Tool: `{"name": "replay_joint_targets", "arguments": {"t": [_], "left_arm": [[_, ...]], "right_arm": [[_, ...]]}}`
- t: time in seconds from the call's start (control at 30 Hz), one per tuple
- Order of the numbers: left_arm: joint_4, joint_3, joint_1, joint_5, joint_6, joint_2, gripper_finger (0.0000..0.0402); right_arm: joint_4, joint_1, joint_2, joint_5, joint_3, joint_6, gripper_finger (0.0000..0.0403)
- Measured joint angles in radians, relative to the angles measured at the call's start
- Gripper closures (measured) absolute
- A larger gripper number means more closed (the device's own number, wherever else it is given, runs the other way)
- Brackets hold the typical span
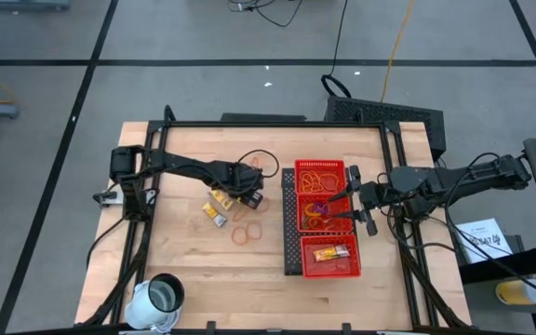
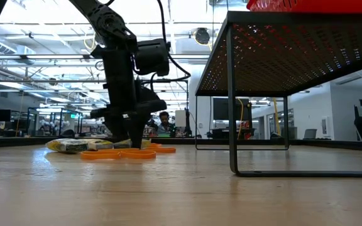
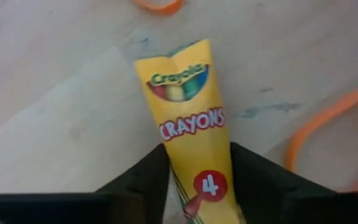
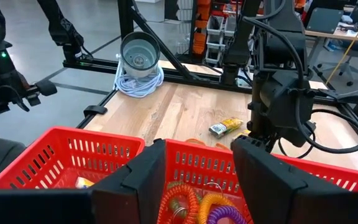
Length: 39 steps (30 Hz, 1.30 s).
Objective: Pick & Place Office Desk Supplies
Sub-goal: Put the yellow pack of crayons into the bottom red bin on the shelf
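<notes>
The left gripper (image 1: 249,189) is lowered onto the middle of the light wooden desk (image 1: 194,270), and its two dark fingers (image 3: 138,186) are closing around a yellow cardboard packet printed "Crayons" (image 3: 191,124), which lies flat on the wood. Thin orange rubber-band loops (image 1: 246,233) are spread on the desk just beside it, towards the near edge, and a second small yellow packet (image 1: 215,213) rests close by on the left-edge side. The right gripper (image 1: 351,197) is held over the middle compartment of the red mesh three-compartment tray (image 1: 292,216), which stands right of centre; its fingers (image 4: 135,180) are parted, with nothing between them. Coiled orange and purple bands (image 4: 194,208) are piled in that middle compartment beneath it. More orange loops (image 1: 319,175) fill the far compartment, and a yellow-orange packet (image 1: 331,252) lies in the near one. A white cylindrical cup (image 1: 159,298) stands at the near left corner of the desk.
</notes>
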<state>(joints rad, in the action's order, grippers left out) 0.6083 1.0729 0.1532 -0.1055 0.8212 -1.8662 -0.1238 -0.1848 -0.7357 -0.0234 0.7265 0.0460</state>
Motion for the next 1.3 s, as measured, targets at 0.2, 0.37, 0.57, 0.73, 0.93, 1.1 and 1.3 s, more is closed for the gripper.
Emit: {"name": "replay_joint_targets", "arguments": {"t": [0.2,0.37,0.57,0.73,0.93,1.1,1.3], "left_arm": [[0.026,-0.007,0.023,0.008,-0.098,0.091,0.0289],[0.01,-0.005,0.028,-0.053,-0.135,0.256,0.028],[-0.161,-0.004,0.0,-0.059,-0.218,0.432,0.0263],[-0.377,-0.003,-0.064,0.037,-0.372,0.492,0.0263],[-0.562,-0.003,-0.133,0.24,-0.4,0.491,0.0272],[-0.568,-0.003,-0.164,0.337,-0.372,0.491,0.0274],[-0.585,-0.002,-0.184,0.393,-0.275,0.476,0.0275]], "right_arm": [[0.011,0.0,-0.001,0.008,0.0,0.0,0.023],[0.066,0.001,-0.015,0.078,-0.004,0.001,0.023],[0.22,0.002,-0.051,0.106,-0.048,0.071,0.0231],[0.391,0.002,-0.097,0.106,-0.083,0.159,0.023],[0.522,0.002,-0.196,0.106,-0.083,0.322,0.0228],[0.643,0.002,-0.296,0.132,-0.084,0.507,0.0211],[0.817,0.003,-0.418,0.132,-0.083,0.662,0.0186]]}}
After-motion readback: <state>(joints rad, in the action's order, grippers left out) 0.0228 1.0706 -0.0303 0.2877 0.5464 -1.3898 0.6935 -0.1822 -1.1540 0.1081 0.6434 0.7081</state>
